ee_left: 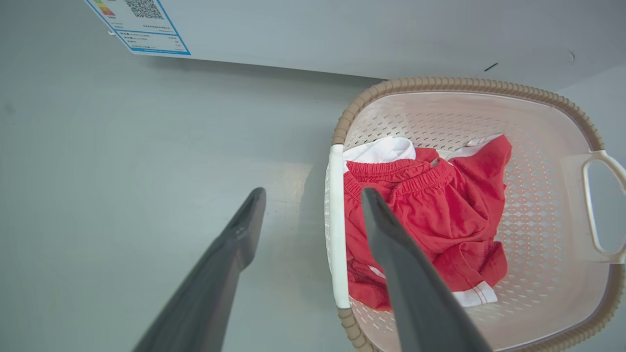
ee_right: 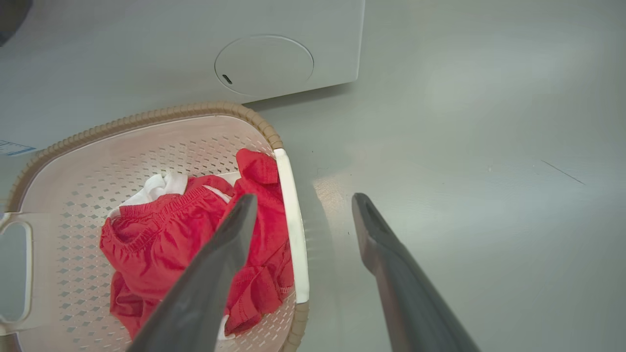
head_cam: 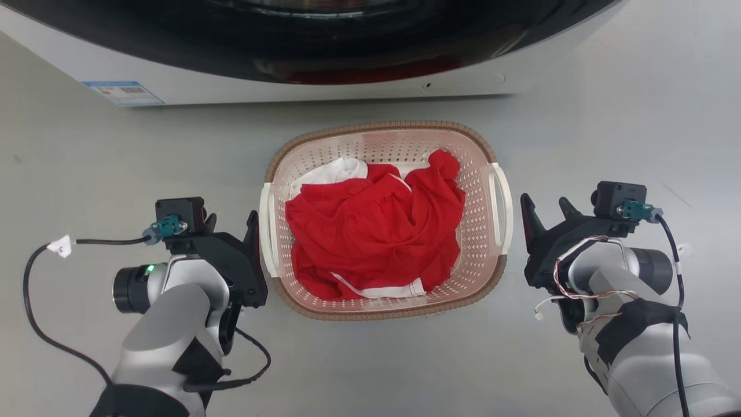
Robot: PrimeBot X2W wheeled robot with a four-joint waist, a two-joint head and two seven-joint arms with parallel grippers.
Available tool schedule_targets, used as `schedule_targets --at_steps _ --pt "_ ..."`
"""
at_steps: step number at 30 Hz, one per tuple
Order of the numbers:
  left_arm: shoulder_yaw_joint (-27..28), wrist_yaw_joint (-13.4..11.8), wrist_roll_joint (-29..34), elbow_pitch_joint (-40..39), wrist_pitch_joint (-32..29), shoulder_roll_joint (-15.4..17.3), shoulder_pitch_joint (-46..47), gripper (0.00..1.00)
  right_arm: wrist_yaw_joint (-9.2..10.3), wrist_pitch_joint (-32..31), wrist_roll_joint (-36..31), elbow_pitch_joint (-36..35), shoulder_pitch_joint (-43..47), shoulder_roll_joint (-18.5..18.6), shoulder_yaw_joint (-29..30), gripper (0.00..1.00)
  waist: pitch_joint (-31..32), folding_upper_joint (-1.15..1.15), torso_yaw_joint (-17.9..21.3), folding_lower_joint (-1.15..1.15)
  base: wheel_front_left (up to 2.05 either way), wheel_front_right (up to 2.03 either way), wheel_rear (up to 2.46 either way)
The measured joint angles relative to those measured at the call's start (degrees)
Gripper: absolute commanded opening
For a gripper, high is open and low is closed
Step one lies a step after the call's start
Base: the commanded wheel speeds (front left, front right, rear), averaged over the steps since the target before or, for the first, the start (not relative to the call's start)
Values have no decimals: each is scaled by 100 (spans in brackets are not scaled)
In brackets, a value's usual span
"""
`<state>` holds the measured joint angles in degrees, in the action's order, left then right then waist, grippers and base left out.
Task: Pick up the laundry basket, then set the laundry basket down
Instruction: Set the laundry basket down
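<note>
Head view: the laundry basket (head_cam: 382, 125) sits on the grey floor (head_cam: 116, 156) in the middle of the frame, just below the white washing machine (head_cam: 289, 81) that runs along the top edge. Crumpled red clothes (head_cam: 376, 231) fill its bottom, with a bit of white cloth (head_cam: 336, 172) near the upper left of the pile. The left claw (head_cam: 231, 220) is at the lower left, spread wide, its inner finger just beside the basket's white left handle (head_cam: 266, 226). The right claw (head_cam: 543, 200) is at the middle right, also spread wide and holding nothing, a little apart from the right handle (head_cam: 501, 202).

In the left wrist view the left claw (ee_left: 313, 193) has one finger over the floor and one over the clothes, with the handle (ee_left: 335, 220) between them. The right wrist view shows the right claw (ee_right: 303, 198) set the same way across its handle (ee_right: 293, 220). I cannot tell whether either claw touches a handle.
</note>
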<state>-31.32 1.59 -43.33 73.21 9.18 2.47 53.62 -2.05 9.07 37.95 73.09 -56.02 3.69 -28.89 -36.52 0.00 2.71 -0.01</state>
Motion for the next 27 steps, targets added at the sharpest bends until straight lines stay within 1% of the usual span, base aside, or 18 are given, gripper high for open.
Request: schedule_targets --at_steps 3,6,12,24,27 --pt "-15 2 1 9 96 -1 -137 100 -48 114 0 8 106 0 -1 100 226 0 -6 0 0 0 0" --pt "-33 46 3 20 192 0 -275 100 -56 191 0 13 210 0 -15 100 458 0 -10 0 0 0 0" --pt "-63 45 9 29 323 -2 -530 100 -99 371 -10 16 455 -2 -57 100 915 0 -11 0 0 0 0" --pt "-54 38 40 -62 509 -11 -987 100 -105 516 -22 -157 987 42 -7 100 1736 0 -5 0 0 0 0" --pt "-35 34 40 -119 511 -10 -1054 100 -99 520 -33 -237 1075 51 8 100 1859 0 -7 0 0 0 0"
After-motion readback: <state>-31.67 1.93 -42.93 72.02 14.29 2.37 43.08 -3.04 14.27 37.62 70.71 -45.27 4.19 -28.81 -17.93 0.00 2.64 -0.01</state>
